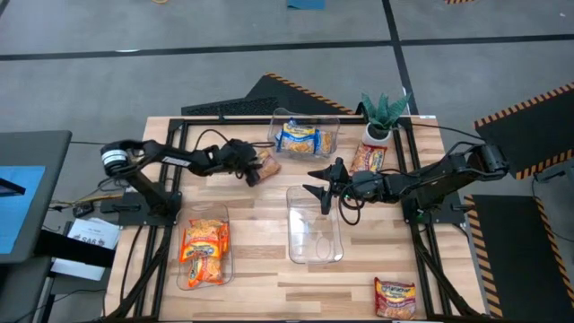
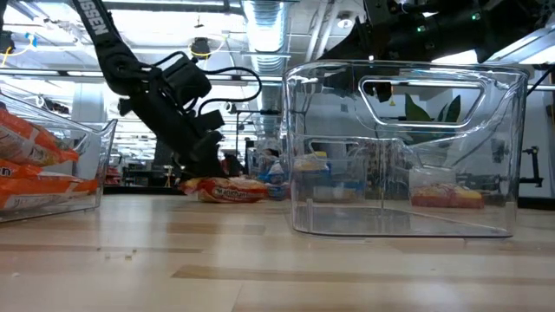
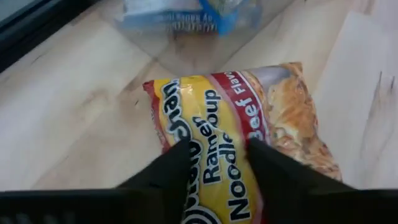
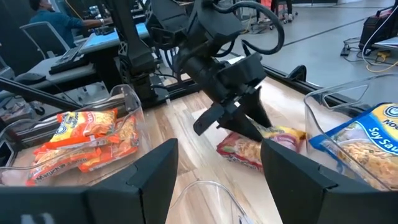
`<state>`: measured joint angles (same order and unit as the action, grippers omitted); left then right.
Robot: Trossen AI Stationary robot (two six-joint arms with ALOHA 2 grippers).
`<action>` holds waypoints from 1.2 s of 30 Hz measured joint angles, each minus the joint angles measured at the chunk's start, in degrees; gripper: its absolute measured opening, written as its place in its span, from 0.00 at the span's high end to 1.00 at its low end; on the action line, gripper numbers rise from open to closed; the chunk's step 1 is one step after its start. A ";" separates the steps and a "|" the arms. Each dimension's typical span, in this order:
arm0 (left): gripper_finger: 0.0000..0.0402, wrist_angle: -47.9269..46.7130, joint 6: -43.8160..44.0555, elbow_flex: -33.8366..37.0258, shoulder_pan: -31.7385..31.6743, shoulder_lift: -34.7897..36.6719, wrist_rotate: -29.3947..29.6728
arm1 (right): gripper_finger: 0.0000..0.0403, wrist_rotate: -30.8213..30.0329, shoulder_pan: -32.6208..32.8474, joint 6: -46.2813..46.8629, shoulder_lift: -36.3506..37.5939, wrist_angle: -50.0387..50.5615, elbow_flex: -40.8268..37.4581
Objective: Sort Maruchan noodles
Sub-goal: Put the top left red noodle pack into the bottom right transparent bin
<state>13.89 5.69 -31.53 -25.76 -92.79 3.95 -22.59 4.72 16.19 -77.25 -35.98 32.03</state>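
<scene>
Left wrist view gives me the closest look: my left pincer (image 3: 214,163) is down over a beef ramen packet (image 3: 249,143) lying flat on the counter (image 3: 74,106), one finger on each side of it, touching the wrapper but, as I judge, not yet pinching it. Further out in the high view, the same packet (image 1: 266,165) sits just beside the far bin (image 1: 307,135), which holds a blue-and-yellow packet (image 1: 298,139). The right pincer (image 1: 325,186) hangs spread and holding nothing over the far rim of the middle bin (image 1: 314,224), which looks empty. The near-left bin (image 1: 204,247) carries the orange packets (image 1: 204,244). Two more packets wait, one by the plant (image 1: 384,115) and one at the near right corner (image 1: 395,296). I judge that the step in hand is the grasp; next I must squeeze firmly, lift, and carry the packet to its matching bin.
</scene>
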 joint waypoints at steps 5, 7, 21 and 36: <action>0.95 -7.80 -0.46 -0.02 0.31 3.74 -0.14 | 0.37 0.00 -0.01 0.00 0.00 0.15 0.00; 0.97 -12.15 -0.80 0.08 0.52 6.41 -0.26 | 0.37 0.00 -0.01 0.00 0.01 0.11 0.00; 1.00 -12.14 -4.80 5.31 16.98 40.80 17.53 | 0.37 0.00 -0.01 0.21 0.01 -0.07 0.00; 1.00 28.90 -8.64 11.17 28.51 34.69 4.78 | 0.37 0.00 -0.81 0.48 0.00 -1.07 0.00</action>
<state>42.79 -2.94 -20.36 2.75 -58.10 8.74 -22.59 3.91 16.67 -77.25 -37.06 32.03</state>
